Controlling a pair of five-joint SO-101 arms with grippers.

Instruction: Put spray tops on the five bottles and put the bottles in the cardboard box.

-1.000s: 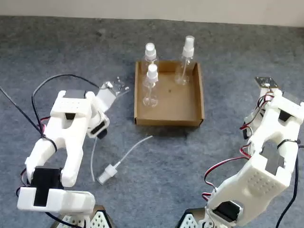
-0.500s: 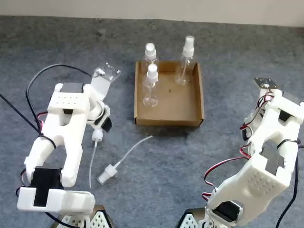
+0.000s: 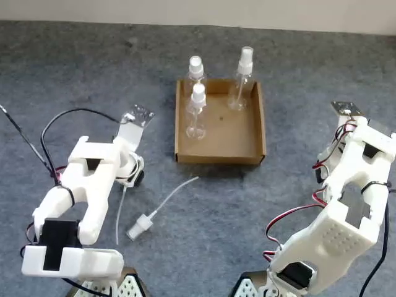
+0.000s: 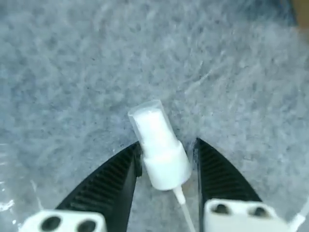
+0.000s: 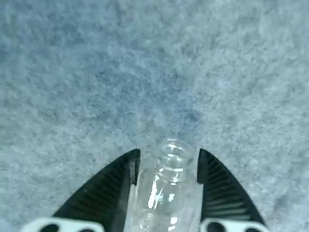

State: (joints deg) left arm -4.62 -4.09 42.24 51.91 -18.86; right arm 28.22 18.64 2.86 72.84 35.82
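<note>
Jaws on both arms are clamped or closing on parts, with the cardboard box (image 3: 230, 135) at 12 o'clock between them. The right gripper (image 5: 168, 153) at 4 pinches an uncapped bottle (image 5: 169, 171), neck pointing out along the jaws. The left gripper (image 4: 167, 145) at 8 is closing on a spray top (image 4: 155, 130) — tube trailing wristward. We judge they must meet neck-to-tube; the bottle's base is cut off.

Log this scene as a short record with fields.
left gripper: closing on spray top
right gripper: shut on uncapped bottle
cardboard box: three capped bottles standing inside
table: loose spray top lying in front of the box, tube pointing toward it
</note>
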